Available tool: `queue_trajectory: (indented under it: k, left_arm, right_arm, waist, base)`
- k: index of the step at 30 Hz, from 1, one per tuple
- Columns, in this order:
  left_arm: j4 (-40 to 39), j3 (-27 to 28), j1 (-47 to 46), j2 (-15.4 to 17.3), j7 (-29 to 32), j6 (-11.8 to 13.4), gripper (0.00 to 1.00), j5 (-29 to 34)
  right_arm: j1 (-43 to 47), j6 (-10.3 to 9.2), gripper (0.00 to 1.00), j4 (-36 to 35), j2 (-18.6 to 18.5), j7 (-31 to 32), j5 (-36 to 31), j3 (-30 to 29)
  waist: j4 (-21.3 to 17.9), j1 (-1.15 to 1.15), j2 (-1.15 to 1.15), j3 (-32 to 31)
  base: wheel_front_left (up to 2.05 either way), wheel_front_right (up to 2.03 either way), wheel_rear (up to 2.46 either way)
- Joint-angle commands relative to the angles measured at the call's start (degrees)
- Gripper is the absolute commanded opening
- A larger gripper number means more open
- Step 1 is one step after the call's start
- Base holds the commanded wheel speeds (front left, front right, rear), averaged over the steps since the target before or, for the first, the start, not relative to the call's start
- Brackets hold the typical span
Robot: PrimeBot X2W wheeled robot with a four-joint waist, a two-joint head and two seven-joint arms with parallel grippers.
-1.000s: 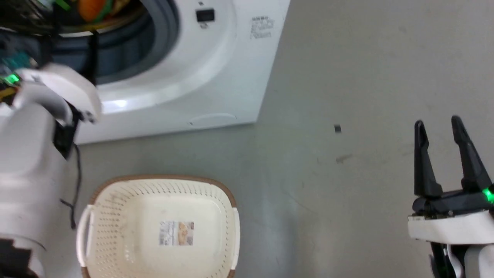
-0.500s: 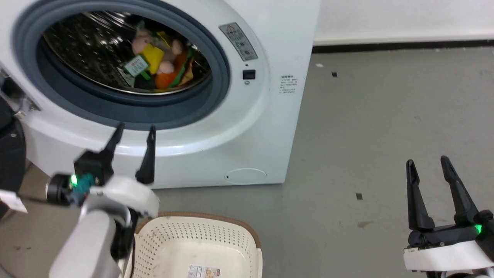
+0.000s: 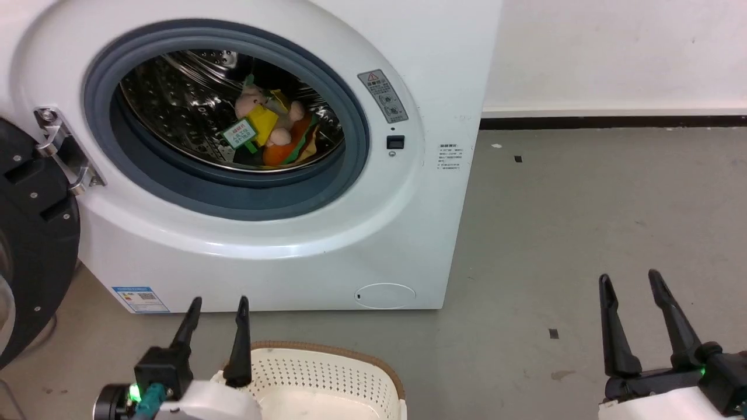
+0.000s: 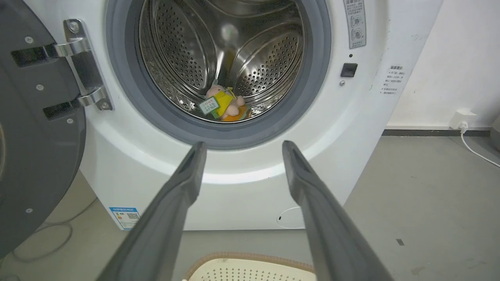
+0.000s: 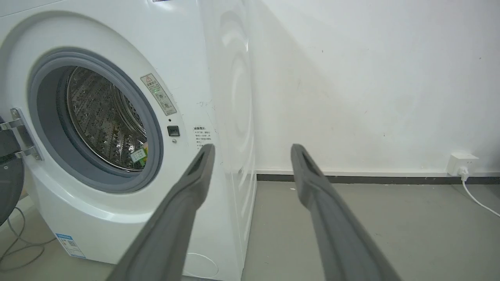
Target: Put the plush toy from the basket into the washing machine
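A smooth grey concrete floor (image 3: 583, 221) runs back to a plain white painted wall (image 3: 613, 52), with a narrow black skirting strip (image 3: 613, 122) along the join. Low on that wall sits a small white plastic socket (image 5: 461, 164), and a thin white cable (image 5: 478, 201) trails from it across the floor. A few small dark square specks (image 3: 553, 333) dot the grey.

I read no full words, grey sticker (image 3: 382, 96) with red warning triangle just right of the washing machine (image 3: 408, 245) opening, tiny illegible print block (image 3: 450, 157) further right, blue-white QR-code label (image 3: 140, 298) at its lower-left front, green tag (image 3: 239, 134) on the plush toy (image 3: 274, 131) inside, unreadable.
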Motion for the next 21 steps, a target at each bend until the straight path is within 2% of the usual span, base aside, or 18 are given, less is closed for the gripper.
queue_trajectory:
  k: [1, 11, 12, 21]
  left_arm:
    - [-0.38, 0.29, 1.55, -0.45, -0.30, 0.43, 1.00, 0.88]
    - [-2.05, 2.38, 4.57, -2.98, -0.30, -0.68, 1.00, 3.75]
    - [-2.04, 2.45, 4.02, -2.90, 0.00, -0.79, 0.00, 3.57]
    - [-2.43, 2.81, 4.06, -3.30, 0.60, -1.10, 0.00, 4.34]
  right_arm:
    - [1.00, -0.04, 1.00, 0.41, -0.01, -0.25, 0.18, 0.19]
    - [2.05, -0.04, 1.00, 1.22, -0.01, -0.25, 0.55, 0.43]
    - [1.32, 0.00, 0.00, 1.15, 0.00, 0.00, 0.53, 0.31]
    - [1.11, 0.00, 0.00, 1.25, 0.00, 0.57, 0.24, 0.39]
  waist:
    - [0.24, 0.02, 0.00, -0.22]
    - [0.72, 0.02, 0.00, -0.65]
    - [0.72, 0.02, 0.00, -0.66]
    - [0.71, 0.02, 0.00, -0.76]
  base:
    - [0.00, 0.00, 0.00]
    - [0.00, 0.00, 0.00]
    - [0.00, 0.00, 0.00]
    - [0.00, 0.00, 0.00]
